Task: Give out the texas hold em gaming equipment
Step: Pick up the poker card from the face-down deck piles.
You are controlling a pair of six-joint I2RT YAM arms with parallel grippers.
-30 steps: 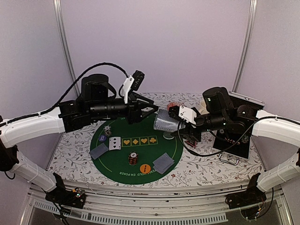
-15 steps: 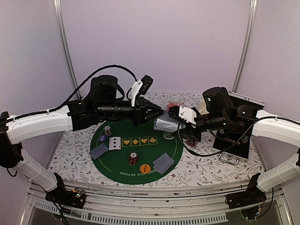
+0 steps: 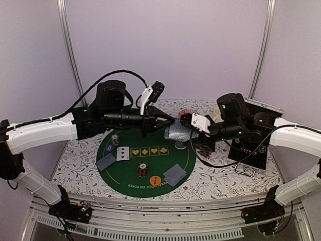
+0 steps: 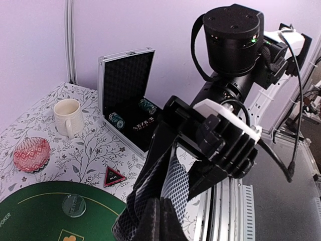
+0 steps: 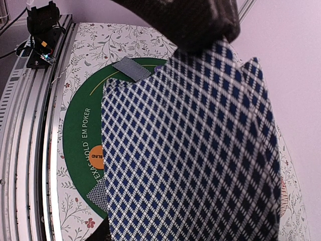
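- Where the green poker mat (image 3: 125, 173) comes closest to the arm bases, we see an orange button (image 3: 155, 179) lying on it. A face-down pair of cards (image 3: 175, 173) lies just to its right, and a striped chip stack (image 3: 142, 169) stands just beyond.
- Further in, on the mat's left side, a second face-down pair (image 3: 106, 161) lies beside a face-up card (image 3: 122, 153). A second chip stack (image 3: 115, 139) and a blue button (image 3: 111, 146) sit behind them.
- A pale-green button (image 3: 179, 146) rests near the mat's far right edge.
- On the floral desk (image 3: 75, 160) to the right, an open black case (image 4: 125, 90) holds more chips. A black-and-red triangular marker (image 4: 115, 175) lies near it.
- Above the mat's far right edge, the right tool (image 3: 186, 131) is clamped on a deck of grey-blue-backed cards (image 3: 176, 133), held off the desk. The left tool (image 3: 172, 121) has its fingers pressed together on the deck's upper edge.
- Farthest back stand a pink-patterned bowl (image 4: 31, 154) and a cream mug (image 4: 67, 116).
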